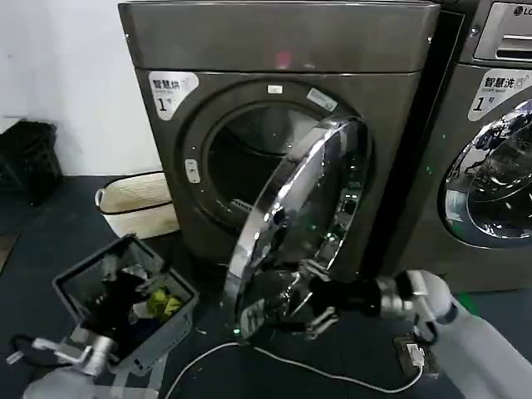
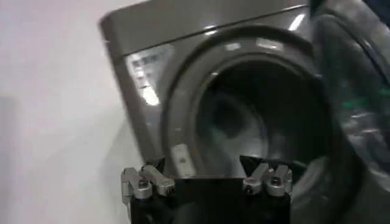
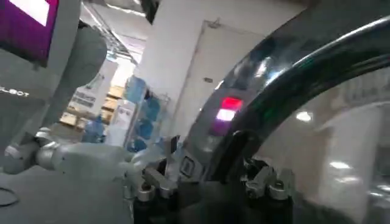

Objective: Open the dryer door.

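The dryer door (image 1: 299, 216), a round porthole with a wide chrome ring, stands swung partway out from the dark-grey dryer (image 1: 283, 41), and the drum opening (image 1: 249, 158) shows behind it. My right gripper (image 1: 312, 298) is at the door's lower edge. Its fingers are open and straddle the chrome rim (image 3: 292, 79), which passes through my right gripper (image 3: 210, 167). My left arm (image 1: 91, 356) rests low at the front left. My left gripper (image 2: 207, 173) is open, holds nothing, and faces the drum opening (image 2: 244, 115) from a distance.
A grey bin (image 1: 83, 278) of clutter sits on the floor at front left, a cream basket (image 1: 137, 204) beside the dryer. A second machine (image 1: 490, 150) with its own chrome door stands to the right. A white cable (image 1: 332, 374) crosses the floor.
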Robot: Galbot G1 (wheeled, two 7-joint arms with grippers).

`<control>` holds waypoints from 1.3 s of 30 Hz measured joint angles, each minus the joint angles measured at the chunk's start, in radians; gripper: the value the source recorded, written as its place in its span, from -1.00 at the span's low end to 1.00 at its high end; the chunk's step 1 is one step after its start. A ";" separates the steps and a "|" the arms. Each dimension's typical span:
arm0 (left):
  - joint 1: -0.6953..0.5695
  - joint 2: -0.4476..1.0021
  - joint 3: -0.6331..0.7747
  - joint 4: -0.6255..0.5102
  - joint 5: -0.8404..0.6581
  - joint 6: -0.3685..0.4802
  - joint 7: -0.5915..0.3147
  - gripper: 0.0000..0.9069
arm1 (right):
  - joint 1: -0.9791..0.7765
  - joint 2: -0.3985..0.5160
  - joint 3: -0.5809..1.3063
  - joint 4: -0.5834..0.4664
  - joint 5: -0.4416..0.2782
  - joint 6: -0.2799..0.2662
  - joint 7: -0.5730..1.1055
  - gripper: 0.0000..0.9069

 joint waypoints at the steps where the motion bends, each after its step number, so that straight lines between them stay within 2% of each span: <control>1: -0.006 0.005 0.015 0.004 0.002 0.000 0.002 1.00 | -0.040 0.000 0.044 0.010 -0.002 0.005 0.007 1.00; 8: -0.053 0.028 0.123 0.026 0.005 0.000 0.013 1.00 | -0.284 0.027 0.362 0.064 -0.035 0.062 0.092 1.00; 12: -0.085 0.033 0.196 0.043 0.015 -0.002 0.016 1.00 | -0.434 0.070 0.567 0.093 -0.093 0.095 0.202 1.00; 16: -0.121 0.031 0.267 0.066 0.013 -0.007 0.020 1.00 | -0.578 0.131 0.738 0.115 -0.172 0.105 0.352 1.00; 20: -0.166 0.030 0.321 0.089 0.002 -0.008 0.023 1.00 | -0.676 0.207 0.899 0.116 -0.262 0.065 0.515 1.00; 24: -0.208 0.032 0.367 0.108 -0.011 -0.008 0.025 1.00 | -0.729 0.284 1.053 0.106 -0.359 0.006 0.695 1.00; 27: -0.241 0.032 0.405 0.125 -0.018 -0.008 0.025 1.00 | -0.742 0.338 1.158 0.092 -0.406 -0.039 0.794 1.00; 34: -0.317 0.013 0.498 0.175 -0.028 -0.013 0.025 1.00 | -0.745 0.451 1.367 0.030 -0.440 -0.098 0.902 1.00; 39: -0.372 -0.010 0.564 0.214 -0.029 -0.013 0.023 1.00 | -0.737 0.495 1.471 -0.018 -0.463 -0.138 0.981 1.00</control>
